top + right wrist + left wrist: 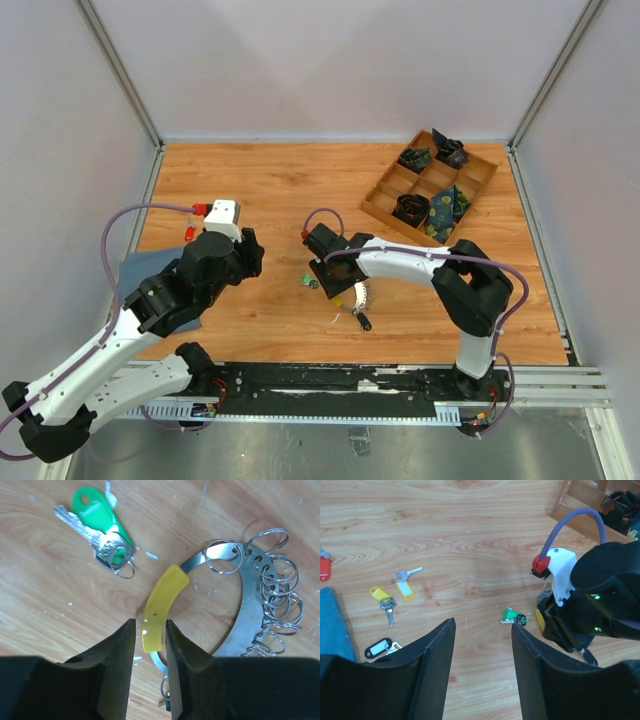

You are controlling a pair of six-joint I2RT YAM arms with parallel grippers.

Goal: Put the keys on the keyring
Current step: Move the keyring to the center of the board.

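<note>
— State of the right gripper (150,625)?
— Jaws narrow, straddling the lower end of the yellow sleeve (162,595) on the keyring (247,620). Whether they actually pinch it, I cannot tell.
— And the keyring itself?
— It lies flat on the wooden table (270,190). It is a silver band with small split rings (280,592) crowded along its right arc. A green-tagged key (97,515) lies near it, up and left of the sleeve, not touching.
— Left gripper (483,625)?
— Jaws wide, nothing between them, above bare wood. Beyond it are yellow-tagged keys (405,589) and a black-tagged key (377,647), loose on the table and well apart from the ring. A blue cloth (332,625) sits at the left edge.
</note>
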